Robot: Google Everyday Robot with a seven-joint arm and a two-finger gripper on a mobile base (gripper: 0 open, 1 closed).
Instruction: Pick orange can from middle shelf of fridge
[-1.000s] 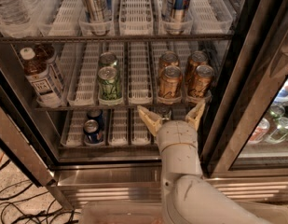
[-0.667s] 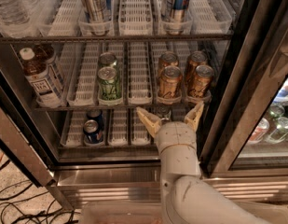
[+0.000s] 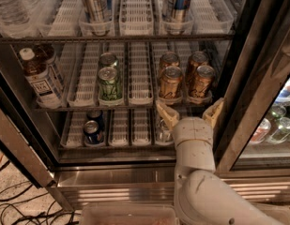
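Observation:
The fridge (image 3: 257, 46) stands open in front of me. On its middle shelf (image 3: 140, 86) several orange cans stand in two lanes at the right: a front left one (image 3: 170, 82), a front right one (image 3: 201, 80), and two behind them (image 3: 169, 60) (image 3: 198, 59). My gripper (image 3: 190, 110) is open, its two tan fingers (image 3: 167, 115) spread upward just below and in front of the two front orange cans, at the shelf's front edge. It holds nothing.
Two green cans (image 3: 110, 82) stand in a lane left of the orange cans. A tea bottle (image 3: 39, 76) stands at far left. Blue cans (image 3: 91, 129) sit on the lower shelf. Tall slim cans (image 3: 95, 3) are on the top shelf. Cables (image 3: 18, 205) lie on the floor.
The gripper has shifted slightly to the right, now nearer under the two front orange cans. The cans have not moved.

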